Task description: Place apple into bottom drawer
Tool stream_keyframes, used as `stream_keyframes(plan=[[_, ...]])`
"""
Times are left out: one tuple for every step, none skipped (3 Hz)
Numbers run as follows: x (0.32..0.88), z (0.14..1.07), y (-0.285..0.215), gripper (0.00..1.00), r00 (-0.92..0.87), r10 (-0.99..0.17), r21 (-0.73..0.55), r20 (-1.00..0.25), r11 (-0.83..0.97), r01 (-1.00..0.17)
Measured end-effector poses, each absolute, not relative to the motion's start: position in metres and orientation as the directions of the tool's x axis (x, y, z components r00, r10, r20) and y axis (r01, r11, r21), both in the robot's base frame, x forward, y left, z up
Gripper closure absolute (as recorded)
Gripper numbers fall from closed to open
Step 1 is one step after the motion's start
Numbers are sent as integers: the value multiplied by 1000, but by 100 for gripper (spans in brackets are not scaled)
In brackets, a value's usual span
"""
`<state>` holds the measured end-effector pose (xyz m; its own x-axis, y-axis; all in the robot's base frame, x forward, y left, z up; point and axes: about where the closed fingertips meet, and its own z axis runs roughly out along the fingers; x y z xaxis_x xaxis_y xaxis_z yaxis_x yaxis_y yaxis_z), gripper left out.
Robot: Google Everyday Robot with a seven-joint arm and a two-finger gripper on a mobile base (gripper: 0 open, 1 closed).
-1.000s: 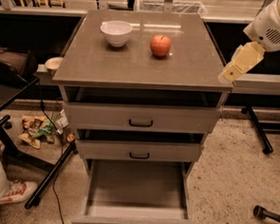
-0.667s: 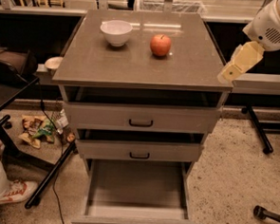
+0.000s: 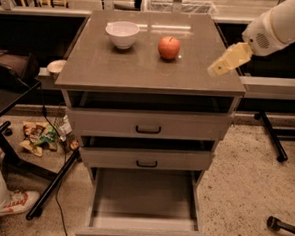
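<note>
Leftward has come the beige claw, now over the grey-brown bench's right edge; whether apart or together its fingers are, I cannot tell. Round white bowl sits far left, small red-orange apple right of it, well apart from the claw; deep grey bottom drawer stands open below.

Change: gripper shifted left, inward from off right side; now above right edge of cabinet top, nearer apple, not touching.
</note>
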<state>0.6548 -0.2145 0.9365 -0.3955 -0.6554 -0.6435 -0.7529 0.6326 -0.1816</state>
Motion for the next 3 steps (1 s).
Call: stream_keyframes(plan=[[698,925,-203,0,-400,-575,-165,-714,693,-702],[737,914,-195,0,-386,-481,-124,-787,736,-665],[743,911,-194,0,-383,-472,-123,-794,742,-660]])
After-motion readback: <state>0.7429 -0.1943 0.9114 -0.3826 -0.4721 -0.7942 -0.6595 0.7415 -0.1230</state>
